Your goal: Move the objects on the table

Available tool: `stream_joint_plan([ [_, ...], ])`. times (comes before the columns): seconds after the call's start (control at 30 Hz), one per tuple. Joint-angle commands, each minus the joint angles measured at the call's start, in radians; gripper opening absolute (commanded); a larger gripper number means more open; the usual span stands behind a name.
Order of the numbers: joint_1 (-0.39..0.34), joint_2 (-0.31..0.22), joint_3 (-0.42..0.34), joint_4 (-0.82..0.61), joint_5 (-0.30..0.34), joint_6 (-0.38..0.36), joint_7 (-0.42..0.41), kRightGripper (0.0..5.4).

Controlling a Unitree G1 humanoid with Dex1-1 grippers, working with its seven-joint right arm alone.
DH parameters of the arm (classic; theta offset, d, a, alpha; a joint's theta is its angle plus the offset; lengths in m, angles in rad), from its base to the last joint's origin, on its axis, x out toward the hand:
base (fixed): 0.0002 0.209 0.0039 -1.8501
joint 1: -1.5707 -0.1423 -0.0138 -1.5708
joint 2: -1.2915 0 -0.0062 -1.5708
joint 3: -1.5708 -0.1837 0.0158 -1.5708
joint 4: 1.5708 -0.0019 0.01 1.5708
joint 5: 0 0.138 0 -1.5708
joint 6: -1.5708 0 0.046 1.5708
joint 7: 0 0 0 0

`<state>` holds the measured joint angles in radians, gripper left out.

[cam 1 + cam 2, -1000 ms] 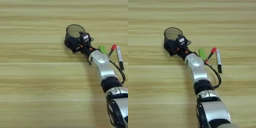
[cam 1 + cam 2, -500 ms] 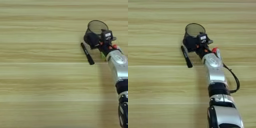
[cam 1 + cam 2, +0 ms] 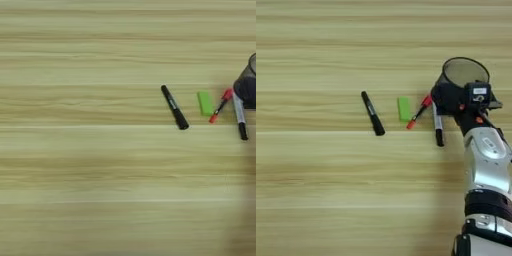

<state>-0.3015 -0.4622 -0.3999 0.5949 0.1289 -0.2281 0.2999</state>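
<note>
Right, on my screen I count four loose things on the surface (image 3: 316, 190), one of each: a black marker (image 3: 372, 113), a small green block (image 3: 404, 108), a red-capped pen (image 3: 419, 112) and a silver-grey marker (image 3: 437, 124) with a black cap, plus a black wire-mesh pen cup (image 3: 462, 73) held in my right claw.

The first four lie in a row across the middle of the wood, the black marker furthest to my left and well apart from the block. The block sits just beside the pen's red tip. The pen slants up to the right, and its upper end meets the top of the silver-grey marker, which points down with its black cap nearest me. The cup is held in the air over the right end of the row, just behind those two upper ends.

My right claw (image 3: 448, 97) shows only in the right eye view, at the front wall of the cup. Its black fingers merge with the dark mesh, so I cannot tell whether they are spread or together. The silver forearm (image 3: 485, 155) runs down to the bottom edge.

The cup is round, with see-through mesh and a dark rim. The markers are slim cylinders, the block is a flat rectangle. The surface is light wood-grain planks in tan and pale yellow.
</note>
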Motion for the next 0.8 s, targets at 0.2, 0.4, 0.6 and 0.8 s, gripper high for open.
stream_joint_plan([
  [0.2, -0.053, -0.110, -0.059, 0.068, 0.017, -0.034, -0.049, 4.73],
  [0.4, -0.072, -0.104, -0.036, 0.143, 0.005, -0.061, -0.063, 4.73],
  [0.6, -0.086, -0.094, -0.017, 0.205, 0.006, -0.085, -0.065, 4.73],
  [0.8, -0.101, -0.080, 0.004, 0.251, 0.006, -0.104, -0.065, 4.73],
])
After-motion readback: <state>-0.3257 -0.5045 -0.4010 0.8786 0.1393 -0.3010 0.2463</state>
